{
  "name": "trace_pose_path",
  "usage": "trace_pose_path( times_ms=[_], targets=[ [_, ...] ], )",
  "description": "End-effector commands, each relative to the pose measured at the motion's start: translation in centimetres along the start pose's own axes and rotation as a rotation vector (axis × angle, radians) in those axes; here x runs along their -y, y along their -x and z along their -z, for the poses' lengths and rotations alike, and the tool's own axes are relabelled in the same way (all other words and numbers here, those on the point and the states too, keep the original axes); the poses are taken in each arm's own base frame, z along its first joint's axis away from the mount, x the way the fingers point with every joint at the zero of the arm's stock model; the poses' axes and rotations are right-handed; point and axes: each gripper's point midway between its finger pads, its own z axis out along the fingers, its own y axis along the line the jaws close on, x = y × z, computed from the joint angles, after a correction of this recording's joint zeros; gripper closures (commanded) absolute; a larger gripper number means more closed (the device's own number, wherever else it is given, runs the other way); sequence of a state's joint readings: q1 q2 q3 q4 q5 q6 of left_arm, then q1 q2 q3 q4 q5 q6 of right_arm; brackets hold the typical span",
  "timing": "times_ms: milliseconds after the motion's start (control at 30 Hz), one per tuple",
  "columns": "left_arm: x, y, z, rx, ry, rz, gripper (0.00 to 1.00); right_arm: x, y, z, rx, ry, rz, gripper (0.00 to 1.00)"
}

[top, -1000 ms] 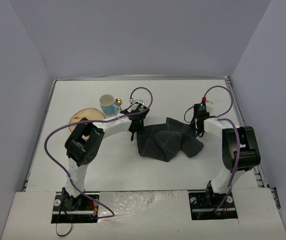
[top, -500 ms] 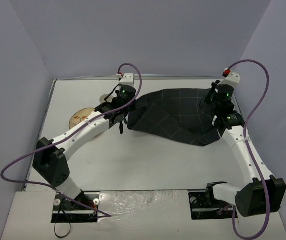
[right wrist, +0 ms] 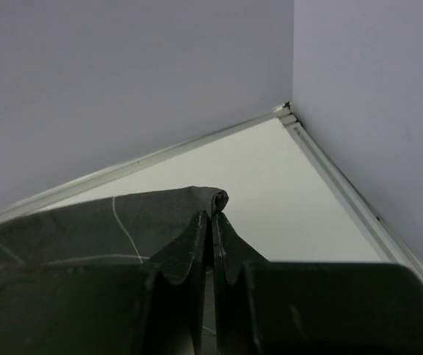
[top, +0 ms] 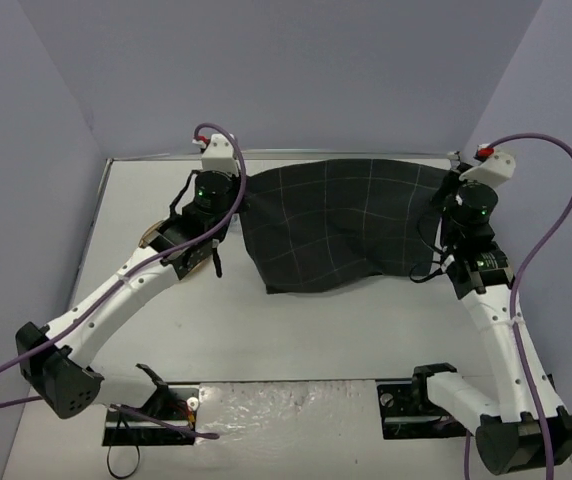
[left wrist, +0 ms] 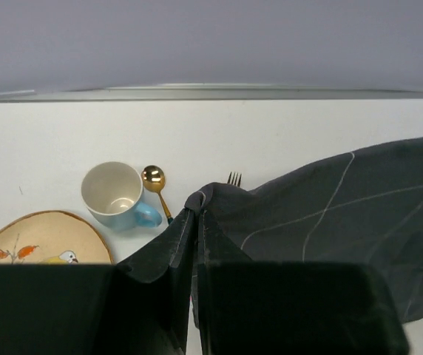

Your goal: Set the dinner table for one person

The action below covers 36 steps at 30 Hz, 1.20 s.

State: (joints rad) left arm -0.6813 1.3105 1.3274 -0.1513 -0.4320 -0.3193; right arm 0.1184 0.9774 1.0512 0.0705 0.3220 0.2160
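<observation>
A dark navy grid-lined placemat hangs spread out above the far half of the white dinner table. My left gripper is shut on its far left corner. In the left wrist view the cloth bunches between the closed fingertips of the left gripper. My right gripper is shut on the far right corner. The right wrist view shows the folded edge of the placemat pinched in the right gripper. The near edge of the cloth sags toward the table.
Below the left gripper stand a blue-and-white cup, a gold spoon and a fork half under the cloth. A wooden plate lies left of them, its edge peeking past the left arm. Walls enclose the table's far corner.
Both grippers have lifted and moved apart toward the far corners, pulling the crumpled placemat out into a wide sheet. Both have stayed shut on the cloth.
</observation>
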Motion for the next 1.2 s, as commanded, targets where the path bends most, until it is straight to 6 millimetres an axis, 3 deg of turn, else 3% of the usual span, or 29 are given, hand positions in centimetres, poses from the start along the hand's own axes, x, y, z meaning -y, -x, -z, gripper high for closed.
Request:
trace_pose_path(
  times_ms=[0, 333, 467, 567, 700, 800, 867, 1033, 1167],
  targets=[
    [0.1, 5.9, 4.4, 0.167, -0.066, 0.048, 1.0, 2.4, 6.7, 3.7, 0.184, -0.081, -0.053, 1.0],
    [5.9, 5.0, 12.8, 0.172, -0.277, 0.01, 1.0, 6.4, 8.0, 10.2, 0.209, -0.171, -0.092, 1.0],
    [6.8, 4.0, 14.0, 0.146, -0.3, 0.046, 1.0, 8.4, 7.5, 11.9, 0.173, -0.26, -0.108, 1.0],
    [6.5, 2.8, 13.5, 0.131, -0.247, 0.072, 1.0, 10.0, 6.3, 12.2, 0.138, -0.35, -0.098, 1.0],
    [5.7, 0.8, 10.4, 0.074, -0.1, 0.085, 1.0, 10.4, 3.0, 9.6, 0.031, -0.44, -0.037, 1.0],
    [7.2, -2.8, 6.8, -0.032, -0.112, 0.09, 1.0, 9.7, -0.3, 6.5, -0.064, -0.476, -0.008, 1.0],
    [7.1, -4.8, 4.1, -0.085, -0.084, 0.113, 1.0, 9.6, -1.7, 5.1, -0.092, -0.493, 0.0, 1.0],
    [6.8, -12.4, -4.6, -0.212, 0.015, 0.109, 1.0, 8.8, -10.2, -2.0, -0.246, -0.498, 0.061, 1.0],
    [5.7, -17.1, -9.9, -0.312, 0.07, 0.191, 1.0, 9.9, -14.9, -6.6, -0.334, -0.482, 0.091, 1.0]
  ],
)
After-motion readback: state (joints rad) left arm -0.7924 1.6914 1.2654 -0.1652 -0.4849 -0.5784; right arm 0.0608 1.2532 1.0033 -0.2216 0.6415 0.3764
